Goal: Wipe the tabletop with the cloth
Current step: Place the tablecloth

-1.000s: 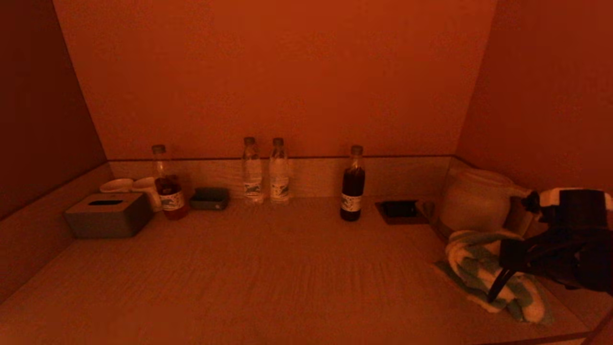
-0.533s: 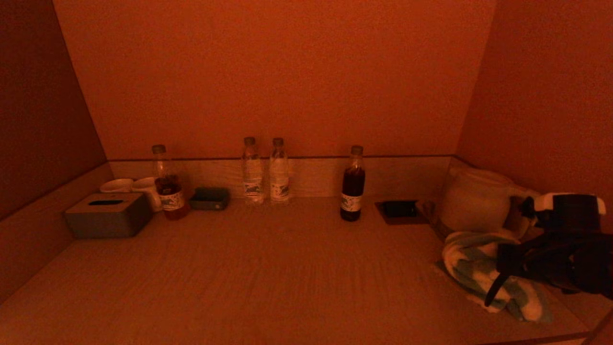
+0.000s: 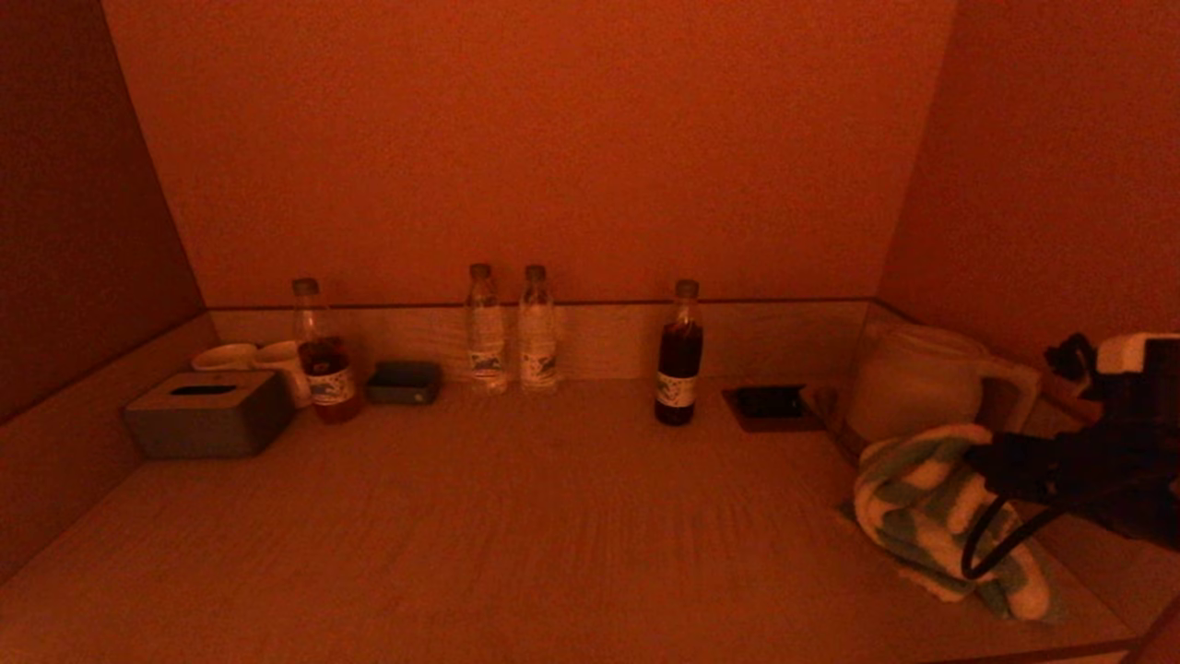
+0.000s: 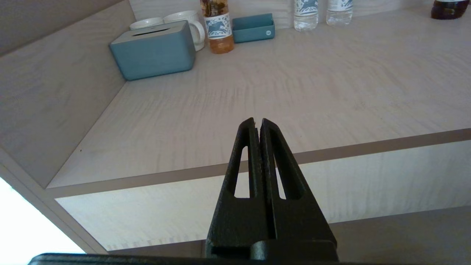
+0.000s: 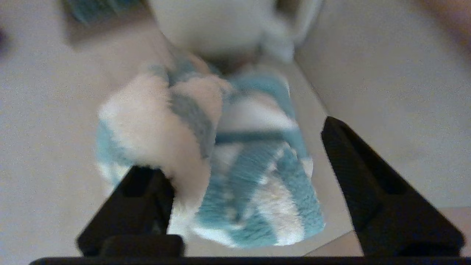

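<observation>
The blue-and-white striped cloth lies bunched at the right end of the pale wooden tabletop, in front of the kettle. My right gripper is open and hangs just over the cloth's right side. In the right wrist view the cloth fills the space between the spread fingers of the right gripper, and one white fold rests against the other finger. My left gripper is shut and empty, parked in front of and above the table's front edge, out of the head view.
A white kettle stands behind the cloth, with a dark tray beside it. Several bottles line the back wall. A tissue box, cups and a small box sit at the back left. Walls close both sides.
My right arm has moved up. The cloth's upper fold now stands a little higher.
</observation>
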